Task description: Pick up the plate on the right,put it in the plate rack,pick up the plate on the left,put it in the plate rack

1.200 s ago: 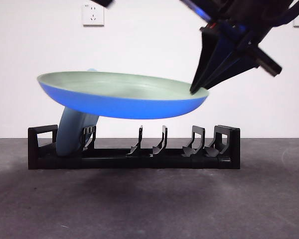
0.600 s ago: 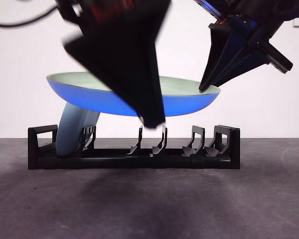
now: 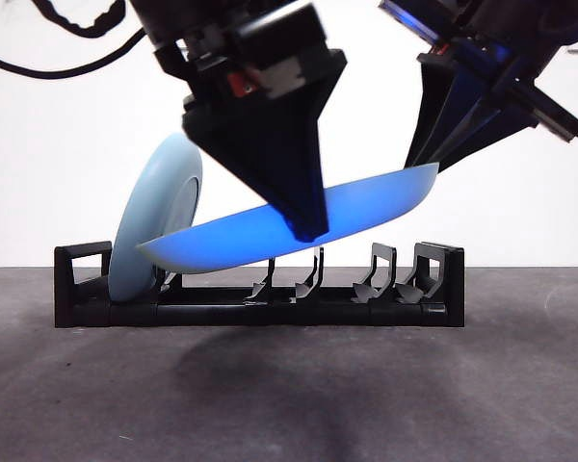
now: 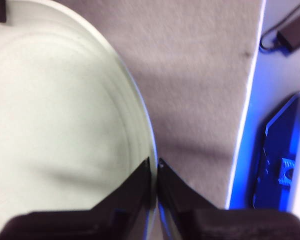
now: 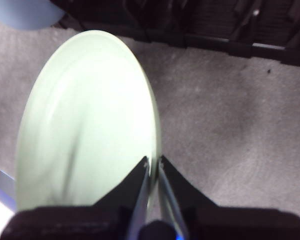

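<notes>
A plate (image 3: 366, 207), blue underneath and pale green inside, hangs tilted above the black plate rack (image 3: 270, 313), its low edge toward the left end. My right gripper (image 3: 426, 171) is shut on its raised right rim; the right wrist view shows the jaws pinching the plate (image 5: 90, 125) at my right gripper (image 5: 154, 159). My left gripper (image 3: 308, 229) reaches down in front and is shut on the near rim, seen on the plate (image 4: 65, 125) at my left gripper (image 4: 154, 162). A light blue plate (image 3: 154, 231) stands on edge in the rack's left slots.
The rack's middle and right prongs (image 3: 380, 274) hold nothing. A black cable (image 3: 67, 67) hangs at the upper left. The rack (image 5: 230, 25) and light blue plate (image 5: 25, 12) lie beyond the held plate. The table's edge (image 4: 247, 115) borders a blue-lit part (image 4: 282, 165).
The left arm has come in from the upper left and shut on the plate's near rim. The plate has tipped from nearly level to tilted, its left edge dropping toward the rack.
</notes>
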Robot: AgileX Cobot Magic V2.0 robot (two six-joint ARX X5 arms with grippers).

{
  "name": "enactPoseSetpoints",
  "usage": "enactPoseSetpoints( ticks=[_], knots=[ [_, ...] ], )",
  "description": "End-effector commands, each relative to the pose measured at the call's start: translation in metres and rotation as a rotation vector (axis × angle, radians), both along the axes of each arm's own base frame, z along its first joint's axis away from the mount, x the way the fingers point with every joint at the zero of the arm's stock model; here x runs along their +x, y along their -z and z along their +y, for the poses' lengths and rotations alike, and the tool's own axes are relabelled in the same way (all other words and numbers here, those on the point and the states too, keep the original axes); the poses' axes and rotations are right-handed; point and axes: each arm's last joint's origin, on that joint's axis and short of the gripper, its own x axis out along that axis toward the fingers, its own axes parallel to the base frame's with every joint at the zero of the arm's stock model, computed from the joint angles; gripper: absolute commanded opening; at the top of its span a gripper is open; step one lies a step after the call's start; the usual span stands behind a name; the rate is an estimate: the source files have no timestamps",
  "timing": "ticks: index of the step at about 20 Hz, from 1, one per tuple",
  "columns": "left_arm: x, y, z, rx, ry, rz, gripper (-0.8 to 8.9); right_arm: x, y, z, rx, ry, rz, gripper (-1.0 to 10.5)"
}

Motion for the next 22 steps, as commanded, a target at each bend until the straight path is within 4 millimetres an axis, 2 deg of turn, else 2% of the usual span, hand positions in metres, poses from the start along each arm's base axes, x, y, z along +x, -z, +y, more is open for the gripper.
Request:
enactPoseSetpoints(
  ticks=[1, 4, 7, 10, 12, 15, 18, 22],
  knots=[
    [-0.002, 0.002, -0.004, -0.019, 0.011, 0.004, -0.08, -0.007, -0.016, -0.007, 0.045, -0.008, -0.069, 1.5],
    [-0.003, -0.002, -0.01, -0.103, 0.033, 0.016, -0.09, -0.014, -0.037, -0.026, 0.027, 0.1, -0.202, 1.6],
    [0.0, -0.011, -0.02, -0.283, 0.04, 0.059, -0.09, -0.027, -0.06, -0.045, -0.041, 0.272, -0.379, 1.6],
    [0.017, -0.025, -0.024, -0.491, 0.029, 0.061, -0.09, -0.04, -0.079, -0.061, -0.077, 0.406, -0.509, 1.6],
    [0.037, -0.034, -0.02, -0.636, -0.032, 0.078, -0.09, -0.048, -0.085, -0.068, -0.103, 0.459, -0.557, 1.6],
    [0.078, -0.045, 0.0, -0.846, -0.137, 0.162, -0.09, -0.053, -0.089, -0.076, -0.14, 0.48, -0.585, 1.6],
    [0.115, -0.059, 0.027, -1.052, -0.154, 0.248, -0.09, -0.054, -0.087, -0.079, -0.158, 0.492, -0.563, 1.6],
    [0.146, -0.067, 0.06, -1.192, -0.218, 0.271, -0.09, -0.053, -0.086, -0.079, -0.159, 0.49, -0.558, 1.6]
  ],
)
